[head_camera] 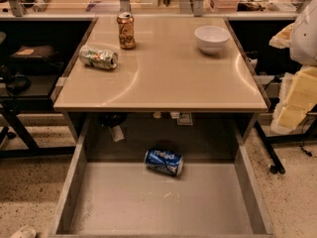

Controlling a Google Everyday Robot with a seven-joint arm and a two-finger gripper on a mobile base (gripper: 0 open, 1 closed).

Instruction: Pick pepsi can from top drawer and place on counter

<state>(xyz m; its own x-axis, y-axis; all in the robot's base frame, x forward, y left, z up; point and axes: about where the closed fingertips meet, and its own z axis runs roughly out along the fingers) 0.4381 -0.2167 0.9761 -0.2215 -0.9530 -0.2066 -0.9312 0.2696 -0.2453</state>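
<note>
The pepsi can [164,162] lies on its side in the open top drawer [148,202], near the drawer's back and about mid-width, with its white lettering facing up. The drawer is pulled out below the front edge of the beige counter [168,78]. Part of my arm [302,58], white and cream-coloured, shows at the right edge beside the counter. The gripper itself is in view.
On the counter stand a brown-orange can [126,30] at the back left and a white bowl [211,38] at the back right; a crushed green-silver can [98,57] lies at the left. Dark desks flank the counter. A white object [22,231] lies on the floor at bottom left.
</note>
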